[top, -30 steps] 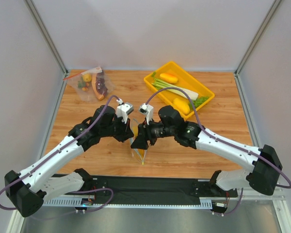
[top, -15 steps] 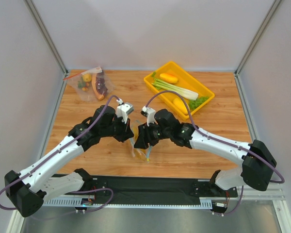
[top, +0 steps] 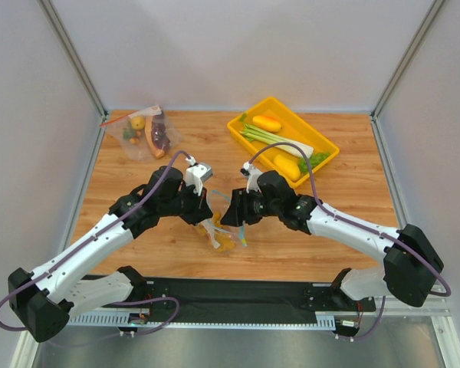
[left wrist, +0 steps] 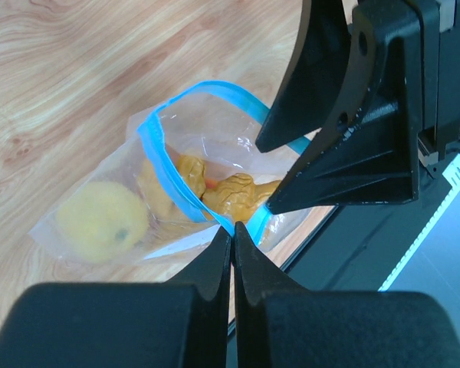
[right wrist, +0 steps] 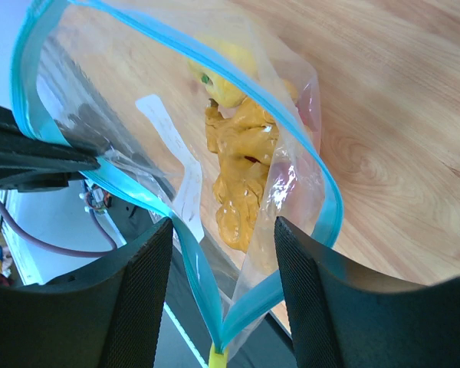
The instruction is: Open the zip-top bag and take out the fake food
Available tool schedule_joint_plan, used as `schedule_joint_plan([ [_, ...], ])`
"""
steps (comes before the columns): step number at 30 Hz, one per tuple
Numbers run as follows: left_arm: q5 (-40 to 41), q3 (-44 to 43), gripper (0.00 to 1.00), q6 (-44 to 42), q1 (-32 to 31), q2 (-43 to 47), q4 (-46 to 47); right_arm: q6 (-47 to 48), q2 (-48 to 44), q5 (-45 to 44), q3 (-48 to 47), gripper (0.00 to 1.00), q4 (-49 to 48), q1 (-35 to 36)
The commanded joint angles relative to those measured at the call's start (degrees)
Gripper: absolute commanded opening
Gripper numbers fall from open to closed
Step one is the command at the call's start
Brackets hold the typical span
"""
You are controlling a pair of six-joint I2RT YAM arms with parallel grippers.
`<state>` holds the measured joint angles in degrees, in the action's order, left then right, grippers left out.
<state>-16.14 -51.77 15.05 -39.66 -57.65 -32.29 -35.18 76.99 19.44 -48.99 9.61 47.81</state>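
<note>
The zip-top bag lies on the table near the front edge, its light-blue zip strip parted and its mouth open. Inside it are a round yellow piece and a lumpy orange piece; both also show in the right wrist view, the yellow and the orange. No leafy green piece shows. My left gripper is shut on the strip at one side of the mouth. My right gripper is open, and the joined end of the strip lies loose between its fingers.
A yellow tray at the back right holds a leek, orange and yellow pieces and a leafy green one. A second clear bag with a red-orange strip lies at the back left. A black rail runs along the near edge.
My right gripper has drawn back to the right and now stands open. The bag's mouth has been pulled wider. The left gripper has kept its hold and barely moved.
</note>
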Motion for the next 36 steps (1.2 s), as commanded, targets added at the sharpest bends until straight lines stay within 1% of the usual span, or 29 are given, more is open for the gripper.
schedule_joint_plan([
  [1, -1.8, -0.9, 0.0, -0.9, -0.2, -0.5, 1.5, -3.7, -0.5, 2.8, 0.6, 0.57, -6.1, -0.8],
  [4, -1.9, -0.6, 0.0, -0.9, -0.2, -0.5, 1.6, -4.3, -0.4, 2.9, 0.3, 0.57, -7.2, -0.9],
  [11, -2.1, -0.7, 0.0, -0.8, -0.2, -0.4, 2.1, -1.7, 2.5, -0.7, -2.9, 0.57, 0.0, -0.3],
  [14, -2.1, -0.4, 0.0, -0.7, -0.2, -0.4, 2.6, -0.2, 3.0, -3.9, -4.4, 0.57, 3.5, 1.1],
  [18, -2.6, -0.1, 0.0, -0.3, -0.2, -0.8, 3.2, 0.2, 3.1, -4.9, -4.6, 0.58, 4.8, 2.1],
  [29, -2.5, -0.1, 0.0, 0.2, -0.2, -0.1, 4.0, 1.7, 8.1, -8.1, -6.8, 0.63, 8.4, 5.0],
  [36, -2.5, 0.1, 0.0, 0.5, -0.2, -0.2, 4.2, 1.1, 10.7, -8.5, -6.8, 0.7, 7.5, 6.7],
])
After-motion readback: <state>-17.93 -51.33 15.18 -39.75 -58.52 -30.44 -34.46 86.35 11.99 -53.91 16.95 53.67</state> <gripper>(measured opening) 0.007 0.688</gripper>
